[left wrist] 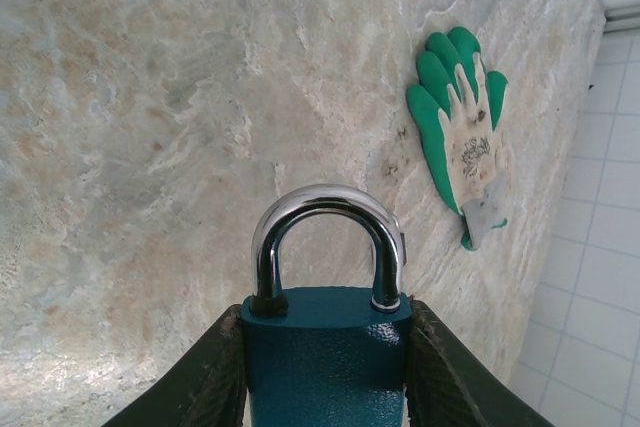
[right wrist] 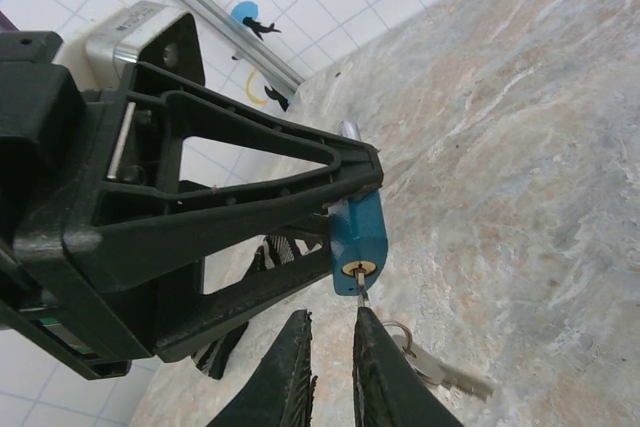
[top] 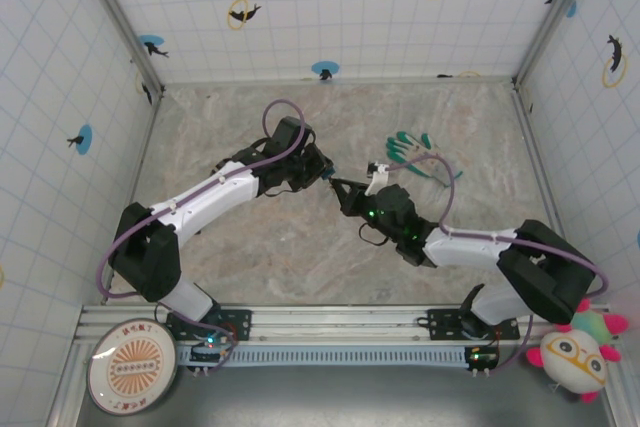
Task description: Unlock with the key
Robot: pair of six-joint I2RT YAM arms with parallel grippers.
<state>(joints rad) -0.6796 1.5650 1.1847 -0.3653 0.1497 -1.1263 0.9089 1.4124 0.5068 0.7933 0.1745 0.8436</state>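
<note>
Table [top: 250, 247]: marbled stone-look top, tiled walls on three sides. Both arms reach in to meet near the middle.

Left gripper [left wrist: 325, 387]: fingers clamped on the two sides of the blue padlock [right wrist: 358, 232]. It is lifted off the table, keyhole end facing the right gripper. The left wrist view cuts the lock body off at the bottom edge. The silver shackle [left wrist: 325, 202] has both legs seated in the body.

Right gripper [right wrist: 332, 317]: fingers narrowly spread, table showing through the gap.

Glove [left wrist: 462, 137]: green and white, flat on the table well beyond the lock. Its printed mark is too small to read.

Key [right wrist: 361, 292]: thin silver blade in the padlock's keyhole, its lower end meeting the tip of one right finger [right wrist: 385, 367]. Key head hidden behind that finger; cannot tell whether it is held. A ring with a second key [right wrist: 440, 372] shows just past the same finger, partly covered.
</note>
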